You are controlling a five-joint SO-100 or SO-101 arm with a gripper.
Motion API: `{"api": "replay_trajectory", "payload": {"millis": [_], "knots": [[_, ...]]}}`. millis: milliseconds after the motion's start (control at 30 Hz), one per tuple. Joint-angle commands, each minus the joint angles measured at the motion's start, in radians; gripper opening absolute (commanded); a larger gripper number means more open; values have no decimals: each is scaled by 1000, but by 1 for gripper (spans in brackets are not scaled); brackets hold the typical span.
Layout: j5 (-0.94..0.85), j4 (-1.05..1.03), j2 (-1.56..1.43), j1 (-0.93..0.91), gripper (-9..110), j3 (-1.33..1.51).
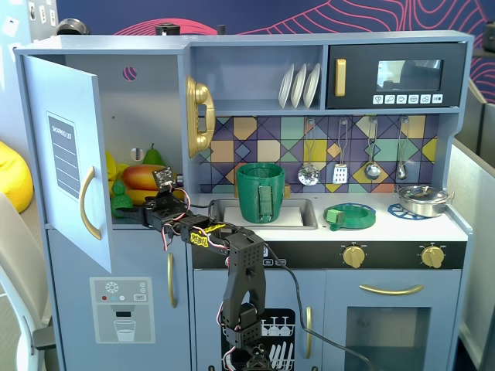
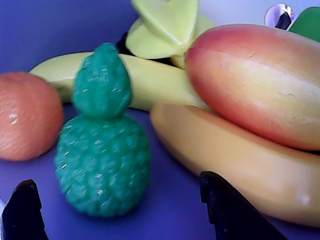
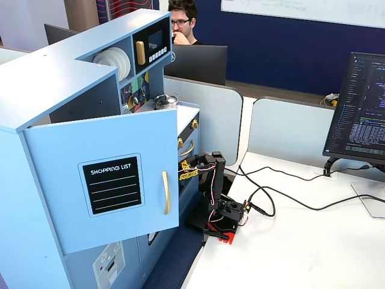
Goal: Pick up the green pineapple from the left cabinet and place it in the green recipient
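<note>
Gripper (image 2: 120,210) in the left cabinet (image 1: 147,116) — fingers apart, either side of the upright green pineapple (image 2: 102,150), no contact.

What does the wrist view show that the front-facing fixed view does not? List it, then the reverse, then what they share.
Only the wrist view shows the green pineapple close up, standing upright on the purple-blue floor with an orange beside it, and the gripper open, its dark fingertips either side in front of the pineapple, not touching.

Only the fixed view shows the green recipient by the sink, the flat green dish, the microwave and the left cabinet with its door open.

Both show the mango lying on bananas inside the cabinet.
</note>
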State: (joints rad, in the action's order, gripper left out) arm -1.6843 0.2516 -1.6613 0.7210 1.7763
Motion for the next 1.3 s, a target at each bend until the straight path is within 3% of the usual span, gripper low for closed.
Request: {"api": "replay_trajectory", "payload": {"millis": [0, 1067, 1167, 1267], "knots": [[11, 35, 11, 14, 36, -103], [2, 2, 268, 41, 34, -382], [-3, -23, 287, 41, 27, -407], [-17, -51, 301, 44, 9, -426]]}}
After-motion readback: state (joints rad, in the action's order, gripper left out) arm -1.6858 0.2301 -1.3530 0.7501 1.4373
